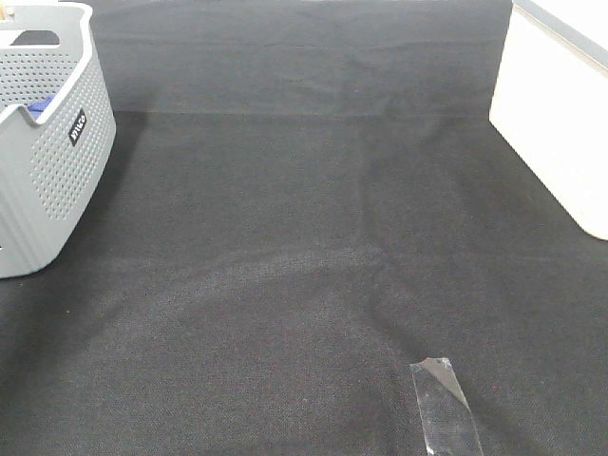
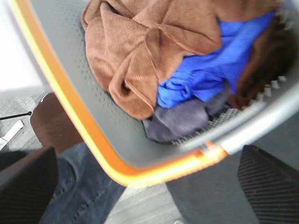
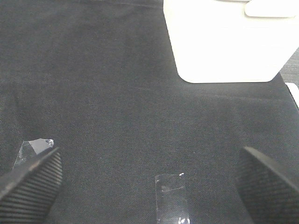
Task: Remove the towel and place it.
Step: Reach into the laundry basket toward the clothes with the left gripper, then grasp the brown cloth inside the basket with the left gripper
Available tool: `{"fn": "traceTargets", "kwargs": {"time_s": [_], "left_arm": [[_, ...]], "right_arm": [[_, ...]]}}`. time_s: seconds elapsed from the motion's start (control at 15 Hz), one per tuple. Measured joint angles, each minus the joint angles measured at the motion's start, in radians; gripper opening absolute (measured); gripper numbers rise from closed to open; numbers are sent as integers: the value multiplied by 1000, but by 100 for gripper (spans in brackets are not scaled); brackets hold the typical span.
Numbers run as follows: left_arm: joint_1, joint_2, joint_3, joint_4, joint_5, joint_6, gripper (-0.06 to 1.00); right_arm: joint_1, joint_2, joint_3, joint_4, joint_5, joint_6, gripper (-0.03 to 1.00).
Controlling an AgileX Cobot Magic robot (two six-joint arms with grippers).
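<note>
While my left gripper hangs open by the basket, I see the towel bunched inside against a blue cloth; right gripper open too.

Grey basket left, white box right

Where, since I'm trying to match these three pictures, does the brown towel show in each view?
Exterior high: towel not visible; only the basket at the left edge, a bit of blue cloth showing inside.
Left wrist: towel bunched in the basket, against the blue cloth.
Right wrist: not in it.
Shared landmark: the blue cloth links exterior and left wrist; the white box links exterior and right wrist.
</note>
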Motion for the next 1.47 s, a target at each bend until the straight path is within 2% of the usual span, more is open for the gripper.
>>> {"fn": "traceTargets", "kwargs": {"time_s": [0.33,0.6,0.87,1.33,1.47], "left_arm": [[9,309,-192,-7,-2,93,99],[17,384,-203,15,-1,135,99],[65,409,-203,3,-5,149,99],[68,454,-203,-25,-47,175,99],[68,455,-203,-25,-70,175,95]], "right_arm": [[0,0,0,-6,0,0,96],[0,0,0,-9,0,5,96],[0,0,0,-55,0,56,96],[0,0,0,-69,0,79,96],[0,0,0,-68,0,79,96]]}}
